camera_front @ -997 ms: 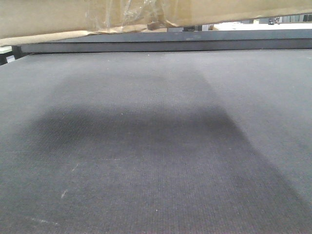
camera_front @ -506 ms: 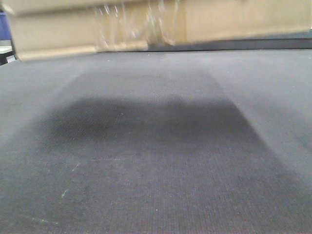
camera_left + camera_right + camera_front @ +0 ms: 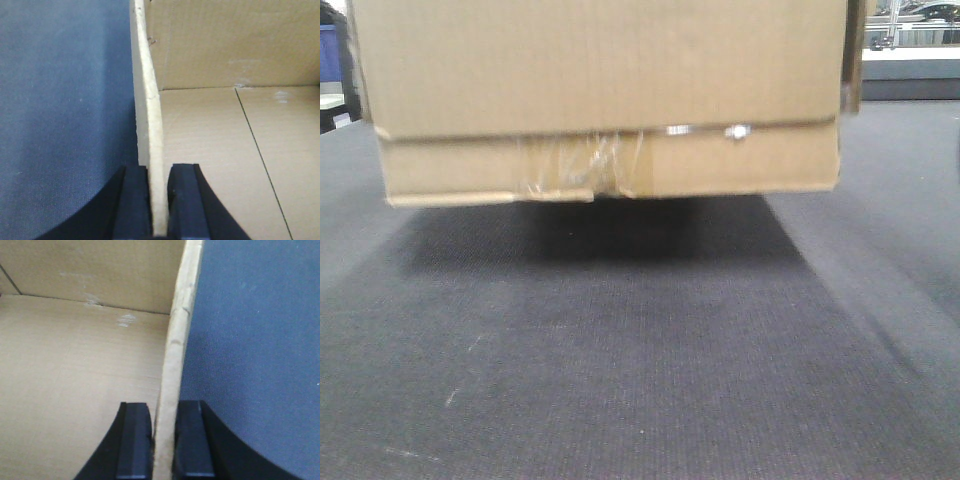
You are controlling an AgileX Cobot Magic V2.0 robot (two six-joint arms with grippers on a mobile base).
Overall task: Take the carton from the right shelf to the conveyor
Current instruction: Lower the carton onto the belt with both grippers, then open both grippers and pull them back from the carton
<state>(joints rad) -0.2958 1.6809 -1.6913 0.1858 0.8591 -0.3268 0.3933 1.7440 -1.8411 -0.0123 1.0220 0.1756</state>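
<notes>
The brown carton [image 3: 610, 70] fills the upper half of the front view, low over the dark grey conveyor [image 3: 620, 350], with a dark shadow right under it. Whether it touches the belt I cannot tell. Wrinkled clear tape crosses its narrow bottom strip. My left gripper [image 3: 159, 200] is shut on the carton's left wall [image 3: 150, 110], one finger inside and one outside. My right gripper [image 3: 162, 440] is likewise shut on the right wall [image 3: 177, 350]. Conveyor belt [image 3: 60, 100] [image 3: 250, 340] shows beside each wall. The right shelf is out of view.
A grey ledge with light framework [image 3: 910, 60] lies beyond the belt at the back right. Something blue [image 3: 330, 50] shows at the far left edge, behind the carton.
The carton has come down from the top edge of the front view and now covers its upper half. Its shadow has drawn in close beneath it.
</notes>
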